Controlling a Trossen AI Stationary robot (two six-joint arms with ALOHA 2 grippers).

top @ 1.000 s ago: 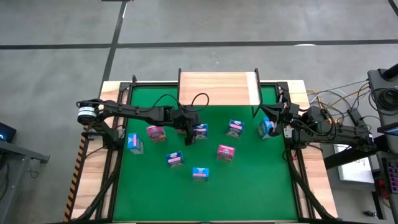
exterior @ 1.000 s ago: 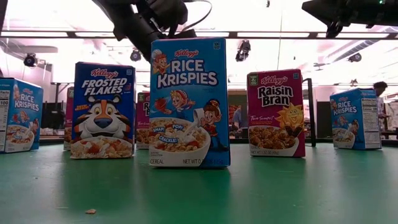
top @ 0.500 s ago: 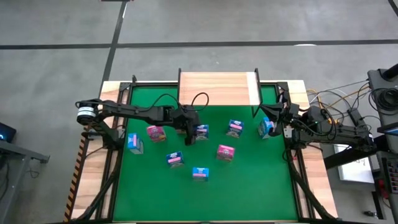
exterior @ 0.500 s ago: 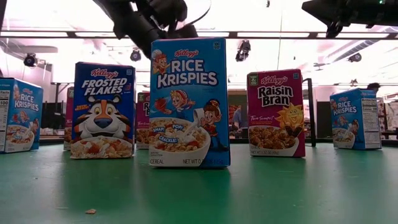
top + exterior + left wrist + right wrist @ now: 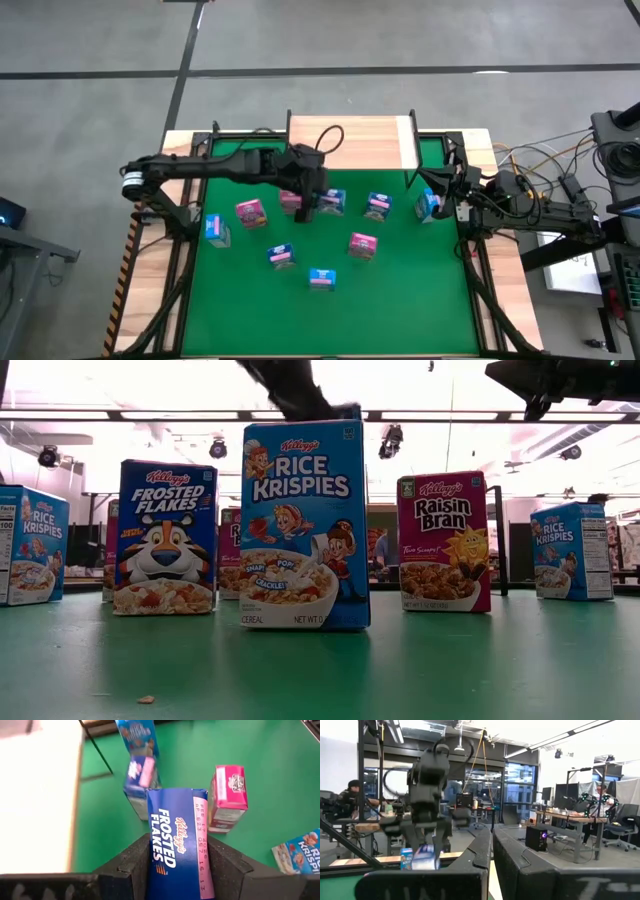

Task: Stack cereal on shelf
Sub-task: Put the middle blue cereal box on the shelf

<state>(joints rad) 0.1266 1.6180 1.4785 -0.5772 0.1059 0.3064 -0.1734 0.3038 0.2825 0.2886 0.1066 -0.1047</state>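
Transport step in hand — Frosted Flakes box [image 5: 177, 850] is pinched in the left tool [image 5: 306, 190], lifted just short of the shelf [image 5: 350, 140]; next, it must be carried over and set down — right tool [image 5: 446, 196], pressed together, is parked.

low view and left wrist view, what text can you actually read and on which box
"Kellogg's RICE KRISPIES", "SNAP! CRACKLE! POP!": middle light blue box.
"Kellogg's FROSTED FLAKES": dark blue box.
"Kellogg's Raisin Bran", "Two Scoops!": magenta box.
"RICE KRISPIES": left edge box and far right box.
"Kellogg's FROSTED FLAKES": box in the left gripper.
"NET WT": middle light blue box, number unclear.
"FEB 17 2026": box in the left gripper.
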